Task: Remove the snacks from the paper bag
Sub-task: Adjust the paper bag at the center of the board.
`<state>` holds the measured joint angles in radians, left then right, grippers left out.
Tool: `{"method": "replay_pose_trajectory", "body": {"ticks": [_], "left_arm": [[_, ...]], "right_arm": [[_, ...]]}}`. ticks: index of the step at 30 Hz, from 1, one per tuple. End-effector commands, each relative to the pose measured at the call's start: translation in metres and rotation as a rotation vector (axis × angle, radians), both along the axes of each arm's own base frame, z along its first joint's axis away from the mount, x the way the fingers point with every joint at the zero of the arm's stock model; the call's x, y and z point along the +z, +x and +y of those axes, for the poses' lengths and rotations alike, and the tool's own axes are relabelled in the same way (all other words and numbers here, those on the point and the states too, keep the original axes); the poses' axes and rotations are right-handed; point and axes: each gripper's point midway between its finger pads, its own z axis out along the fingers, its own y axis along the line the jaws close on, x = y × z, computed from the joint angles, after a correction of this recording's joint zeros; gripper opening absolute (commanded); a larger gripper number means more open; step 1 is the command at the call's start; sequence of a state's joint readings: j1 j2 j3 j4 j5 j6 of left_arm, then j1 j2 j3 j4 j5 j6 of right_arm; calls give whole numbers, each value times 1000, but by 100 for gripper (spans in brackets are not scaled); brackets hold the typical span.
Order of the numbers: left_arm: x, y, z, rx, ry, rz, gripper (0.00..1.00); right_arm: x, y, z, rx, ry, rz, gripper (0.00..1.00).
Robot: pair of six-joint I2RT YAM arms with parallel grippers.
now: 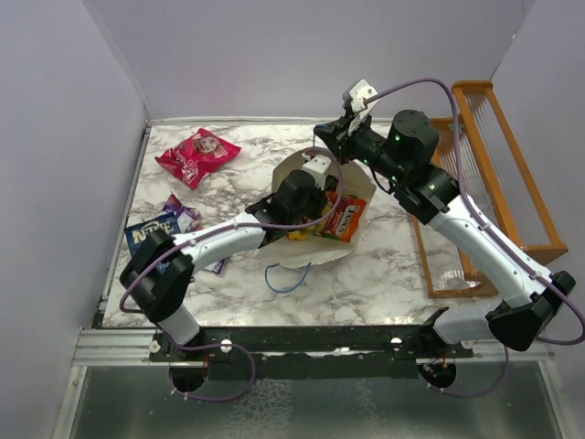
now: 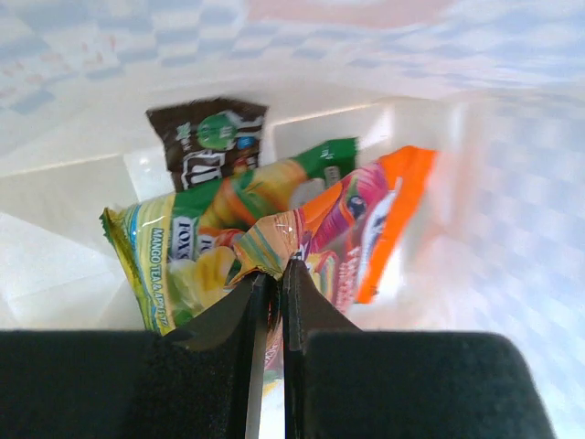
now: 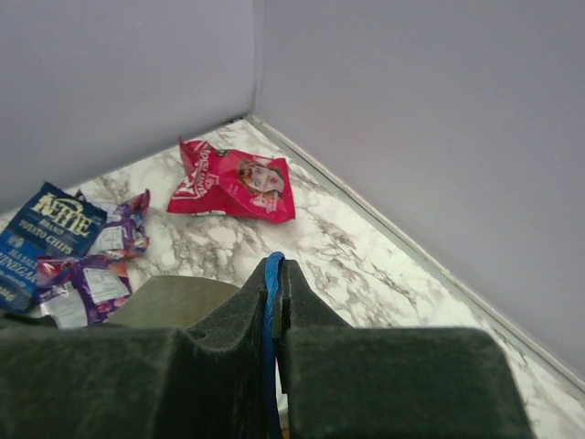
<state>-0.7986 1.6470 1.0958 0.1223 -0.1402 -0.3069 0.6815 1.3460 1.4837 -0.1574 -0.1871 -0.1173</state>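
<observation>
— Step in hand?
— Pulling a packet out, by the look of it. Reaching deep into the paper bag (image 2: 64, 274) with the left gripper (image 2: 271, 279), pressed together on the crinkled edge of an orange packet.
— And on the other side?
— Holding the bag with the right gripper (image 3: 277, 274), closed tight on the blue cord handle (image 3: 268, 357). Probably keeping the mouth lifted and steady.
— Left inside?
— Three in the left wrist view: the pinched orange packet, a yellow-green packet touching it on the left, and a brown packet (image 2: 208, 142) behind them, deeper in. Maybe more underneath; cannot tell.
— Already out?
— A pink-red bag (image 1: 197, 155) at the far left of the table (image 1: 366, 274). Nearer, a blue chips bag (image 1: 146, 229) and purple packs (image 1: 186, 216). All well apart from the paper bag.
— Next move?
— Likely a straight pull back through the mouth, keeping the pinch firm. Only a thin hold on a slick edge, so some risk of slipping. Worth minding the yellow-green packet too: apt to drag along. Then a drop beside the others on the left, and back in for the rest.
</observation>
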Motion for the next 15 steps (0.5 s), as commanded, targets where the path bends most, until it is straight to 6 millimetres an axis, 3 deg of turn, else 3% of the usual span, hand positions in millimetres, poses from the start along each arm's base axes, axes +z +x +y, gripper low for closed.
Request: {"method": "replay_pose_trajectory", "body": {"ticks": [1,8,15], "left_arm": [[51,-34,-12,-111,-73,-76,0],[80,-57,2,-127,-106,-97,0],[129,-75,22,-121,-189,-152,0]], "right_arm": [[24,8,-19,-122,49,-66,2],[25,11,-23,-147,48,-68,2],[25,17,-39,-245,71,-54,2]]}}
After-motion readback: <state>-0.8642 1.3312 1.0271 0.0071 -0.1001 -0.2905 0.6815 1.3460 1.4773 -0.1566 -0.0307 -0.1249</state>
